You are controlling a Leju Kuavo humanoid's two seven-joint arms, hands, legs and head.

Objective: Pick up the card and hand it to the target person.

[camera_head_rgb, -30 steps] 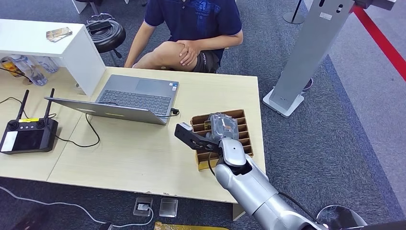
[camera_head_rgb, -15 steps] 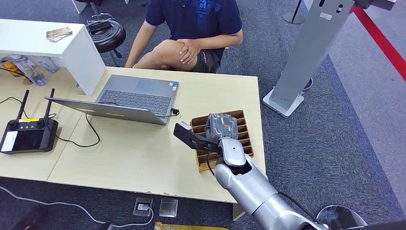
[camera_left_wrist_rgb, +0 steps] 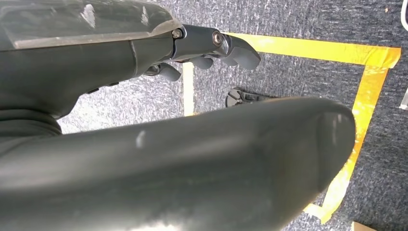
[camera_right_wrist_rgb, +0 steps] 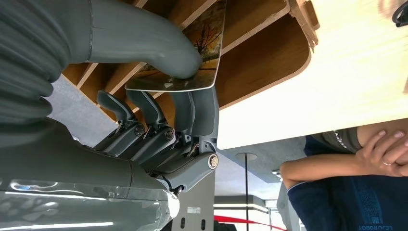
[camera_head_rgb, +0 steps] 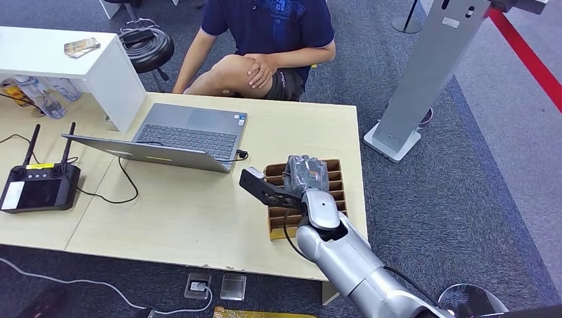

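Note:
My right hand (camera_head_rgb: 305,173) hovers over a brown slotted wooden holder (camera_head_rgb: 337,192) near the table's right edge. In the right wrist view a card (camera_right_wrist_rgb: 204,43) printed with an autumn tree stands among the holder's slats (camera_right_wrist_rgb: 269,53). The thumb (camera_right_wrist_rgb: 159,45) presses one face of the card and the fingers (camera_right_wrist_rgb: 197,108) press the other, so the card is pinched. A seated person (camera_head_rgb: 272,26) in a dark blue shirt faces the far side of the table, a hand (camera_head_rgb: 262,69) on one knee. My left hand (camera_left_wrist_rgb: 216,45) hangs over the carpet, holding nothing.
An open laptop (camera_head_rgb: 185,136) sits mid-table (camera_head_rgb: 192,212) with a cable running off it. A black controller with antennas (camera_head_rgb: 38,187) lies at the left. A white shelf (camera_head_rgb: 99,66) stands at the back left and a grey stand (camera_head_rgb: 424,73) on the floor at the right.
My right hand has edged slightly toward the far side of the holder. The holder has shifted and turned slightly; the person and everything else on the table stay put.

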